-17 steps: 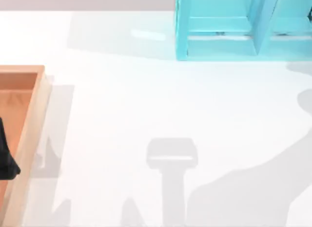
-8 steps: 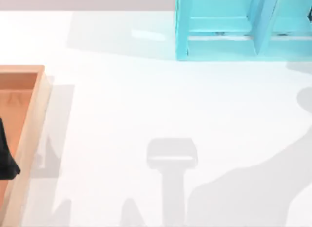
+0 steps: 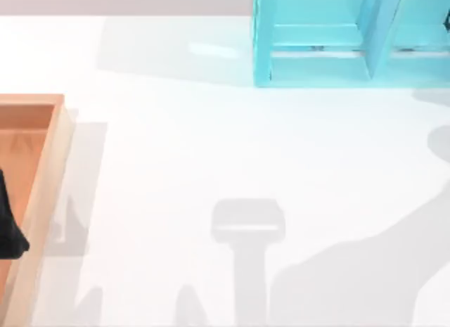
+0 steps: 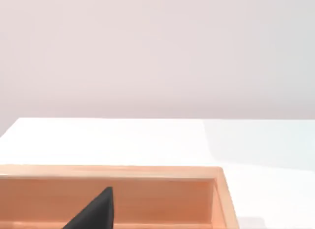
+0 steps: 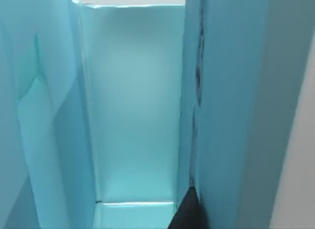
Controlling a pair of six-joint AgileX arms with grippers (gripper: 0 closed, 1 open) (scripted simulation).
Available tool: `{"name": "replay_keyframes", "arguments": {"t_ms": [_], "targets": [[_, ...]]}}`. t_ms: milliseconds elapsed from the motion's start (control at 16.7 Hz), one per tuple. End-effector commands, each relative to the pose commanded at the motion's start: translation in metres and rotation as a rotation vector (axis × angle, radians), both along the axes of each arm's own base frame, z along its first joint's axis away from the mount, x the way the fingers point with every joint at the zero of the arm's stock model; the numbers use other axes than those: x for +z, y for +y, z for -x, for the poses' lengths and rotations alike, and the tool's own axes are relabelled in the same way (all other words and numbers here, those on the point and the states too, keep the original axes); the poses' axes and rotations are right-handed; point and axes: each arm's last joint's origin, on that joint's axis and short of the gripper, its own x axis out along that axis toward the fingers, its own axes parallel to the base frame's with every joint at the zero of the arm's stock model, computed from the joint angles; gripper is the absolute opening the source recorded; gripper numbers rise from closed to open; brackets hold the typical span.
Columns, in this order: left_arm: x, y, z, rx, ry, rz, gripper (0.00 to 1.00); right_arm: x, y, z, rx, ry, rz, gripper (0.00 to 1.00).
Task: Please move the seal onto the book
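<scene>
White table, light-blue shelf at far edge, wooden tray at left edge. Left gripper over tray, right gripper inside shelf; finger state of both can't be told. Likely search/approach step; next needs locating the seal.

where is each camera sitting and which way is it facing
Top view: above the table, looking down on the wooden tray at the left edge and the light-blue shelf unit at the far right; a dark bit of the left gripper shows over the tray.
Left wrist view: low over the tray, facing across the table to a plain wall; a black fingertip shows.
Right wrist view: close up, facing into a shelf compartment; a dark fingertip shows.
Shared: top and left wrist both show the tray; top and right wrist both show the shelf.
</scene>
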Motion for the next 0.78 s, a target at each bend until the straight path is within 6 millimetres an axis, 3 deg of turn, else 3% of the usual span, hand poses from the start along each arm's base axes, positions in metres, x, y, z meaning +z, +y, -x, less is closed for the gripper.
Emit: {"name": "replay_keyframes", "arguments": {"t_ms": [120, 660, 780], "targets": [[0.0, 0.0, 0.0, 0.0, 0.0, 0.0, 1.0, 0.0, 0.0, 0.0, 0.0, 0.0, 0.0, 0.0], [0.0, 0.0, 0.0, 0.0, 0.0, 0.0, 1.0, 0.001, -0.003, 0.001, -0.005, -0.001, 0.0, 0.0], [0.0, 0.0, 0.0, 0.0, 0.0, 0.0, 1.0, 0.011, -0.005, 0.005, -0.006, 0.001, -0.002, 0.0]]}}
